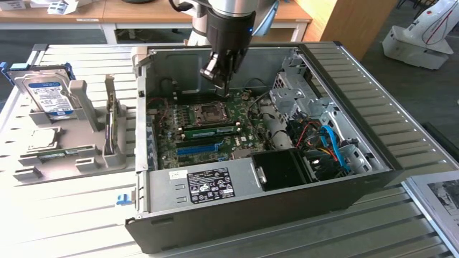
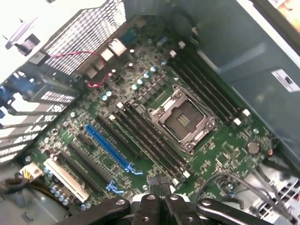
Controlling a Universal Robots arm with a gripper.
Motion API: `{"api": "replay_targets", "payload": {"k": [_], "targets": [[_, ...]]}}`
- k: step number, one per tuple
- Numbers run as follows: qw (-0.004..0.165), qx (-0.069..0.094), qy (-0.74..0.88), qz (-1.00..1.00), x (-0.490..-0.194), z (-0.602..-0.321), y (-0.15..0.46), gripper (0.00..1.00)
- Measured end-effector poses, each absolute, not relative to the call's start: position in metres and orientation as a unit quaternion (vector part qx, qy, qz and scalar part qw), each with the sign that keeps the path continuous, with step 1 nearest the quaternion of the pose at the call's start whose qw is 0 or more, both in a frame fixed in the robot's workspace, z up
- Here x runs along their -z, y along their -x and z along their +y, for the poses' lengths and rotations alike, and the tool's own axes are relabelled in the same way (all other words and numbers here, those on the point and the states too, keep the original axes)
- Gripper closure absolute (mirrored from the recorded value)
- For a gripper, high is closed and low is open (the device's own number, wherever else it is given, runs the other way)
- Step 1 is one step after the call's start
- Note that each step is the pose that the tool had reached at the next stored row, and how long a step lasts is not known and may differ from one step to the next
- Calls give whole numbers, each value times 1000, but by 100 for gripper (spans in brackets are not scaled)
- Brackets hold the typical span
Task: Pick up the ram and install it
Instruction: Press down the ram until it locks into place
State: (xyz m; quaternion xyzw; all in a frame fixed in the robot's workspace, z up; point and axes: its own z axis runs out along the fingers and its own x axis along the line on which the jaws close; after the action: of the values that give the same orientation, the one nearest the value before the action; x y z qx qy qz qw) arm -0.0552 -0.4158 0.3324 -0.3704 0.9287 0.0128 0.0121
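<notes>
A long green ram stick [image 1: 212, 130] lies in a memory slot just in front of the CPU socket [image 1: 210, 113] on the motherboard inside the open computer case [image 1: 358, 183]. My gripper [image 1: 221, 88] hangs over the board behind the socket, apart from the stick, shut with nothing between its fingers. In the wrist view the shut gripper [image 2: 159, 194] looks down on the CPU socket [image 2: 182, 119], the black memory slots [image 2: 150, 140] and the blue slot [image 2: 108, 147]. Another thin board [image 1: 109, 115] stands on edge in the grey fixture [image 1: 57, 166] at the exterior view's left.
The fixture also holds a silver hard drive [image 1: 47, 97] and a square chip [image 1: 43, 140]. Inside the case are a grey power supply [image 1: 208, 185], a black box [image 1: 283, 169], drive cages [image 1: 301, 91] and blue cables [image 1: 334, 148]. The case walls stand close around the board.
</notes>
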Motion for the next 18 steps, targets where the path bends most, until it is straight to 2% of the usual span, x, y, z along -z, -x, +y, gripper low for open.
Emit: {"api": "replay_targets", "payload": {"k": [18], "targets": [[14,-11,239,971,-332,-416,55,90]]}}
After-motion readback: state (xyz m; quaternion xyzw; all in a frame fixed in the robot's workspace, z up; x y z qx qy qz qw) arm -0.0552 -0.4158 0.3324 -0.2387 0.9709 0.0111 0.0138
